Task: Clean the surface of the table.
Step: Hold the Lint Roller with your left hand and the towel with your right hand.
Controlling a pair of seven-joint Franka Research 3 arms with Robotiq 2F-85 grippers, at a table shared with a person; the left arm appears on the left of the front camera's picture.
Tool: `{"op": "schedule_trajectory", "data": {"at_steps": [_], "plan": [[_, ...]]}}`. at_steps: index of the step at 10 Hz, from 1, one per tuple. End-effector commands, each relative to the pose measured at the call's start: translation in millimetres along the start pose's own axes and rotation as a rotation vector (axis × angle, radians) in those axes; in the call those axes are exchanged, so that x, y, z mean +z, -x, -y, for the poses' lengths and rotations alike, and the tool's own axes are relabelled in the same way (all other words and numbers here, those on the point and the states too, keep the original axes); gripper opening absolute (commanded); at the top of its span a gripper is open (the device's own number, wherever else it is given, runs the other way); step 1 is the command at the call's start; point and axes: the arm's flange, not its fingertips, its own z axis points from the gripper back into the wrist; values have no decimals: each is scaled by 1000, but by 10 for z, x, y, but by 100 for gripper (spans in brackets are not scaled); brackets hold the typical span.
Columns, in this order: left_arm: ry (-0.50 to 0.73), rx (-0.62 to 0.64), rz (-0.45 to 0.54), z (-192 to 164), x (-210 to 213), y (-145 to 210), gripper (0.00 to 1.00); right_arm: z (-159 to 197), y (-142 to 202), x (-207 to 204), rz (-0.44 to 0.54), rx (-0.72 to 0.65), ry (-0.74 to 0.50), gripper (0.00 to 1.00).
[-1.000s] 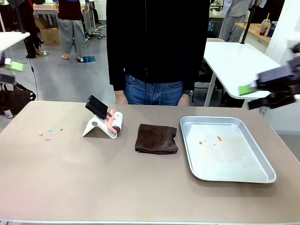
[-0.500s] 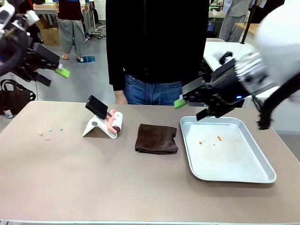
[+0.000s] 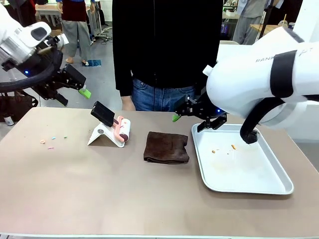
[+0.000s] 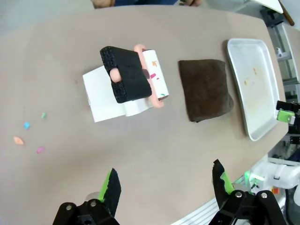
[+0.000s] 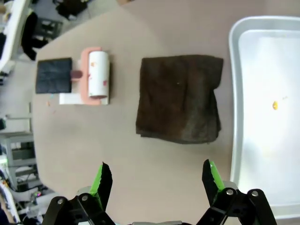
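The table [image 3: 99, 194] has a taupe top. Small coloured scraps [image 3: 51, 142] lie on it at the left, also in the left wrist view [image 4: 28, 136]. A dark brown folded cloth [image 3: 166, 147] lies mid-table. A pink lint roller with a black handle [image 3: 115, 126] rests on a white stand. My left gripper [image 3: 75, 95] hangs open above the table's back left, high up to the left of the roller [image 4: 140, 79]. My right gripper [image 3: 188, 122] hangs open between the cloth [image 5: 180, 98] and the tray's back corner. Nothing is held between either pair of fingers.
A silver metal tray [image 3: 279, 186] with a few orange crumbs [image 3: 233, 147] sits at the right. A person in a black top and jeans [image 3: 164, 55] stands at the far edge, behind the roller and cloth. White tables stand beyond.
Both arms have swung in from the picture's sides. The left gripper came in and down towards the roller; the right one crossed above the tray's back edge towards the cloth. Both stayed open.
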Motion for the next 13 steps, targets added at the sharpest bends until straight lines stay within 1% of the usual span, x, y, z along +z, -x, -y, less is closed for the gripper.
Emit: {"op": "schedule_trajectory", "data": {"at_steps": [1, 2, 5, 6, 7, 8, 9, 11, 13], "plan": [[49, -75, -31, -26, 145, -4, 100, -26, 54, 63, -4, 23, -13, 100], [0, 0, 0, 0, 0, 0, 100, -26, 54, 63, -4, 23, -13, 100], [18, -11, -11, -12, -6, -13, 100, -35, 6, 35, -15, 26, -16, 100], [4, -7, -36, 41, -75, -38, 100, -76, -141, -86, -44, 16, 39, 100], [-5, 23, -70, 29, -142, -151, 100, -149, -234, -209, -64, 46, 52, 100], [18, 54, -80, -11, -209, -300, 100, -221, -395, -403, -101, 29, 88, 100], [26, 79, -99, -33, -281, -404, 100, -265, -502, -564, -116, 19, 119, 100], [48, 131, -130, -130, -428, -629, 100, -366, -655, -782, -128, 24, 165, 100], [76, 186, -187, -277, -598, -851, 100, -426, -767, -982, -162, 35, 202, 100]]}}
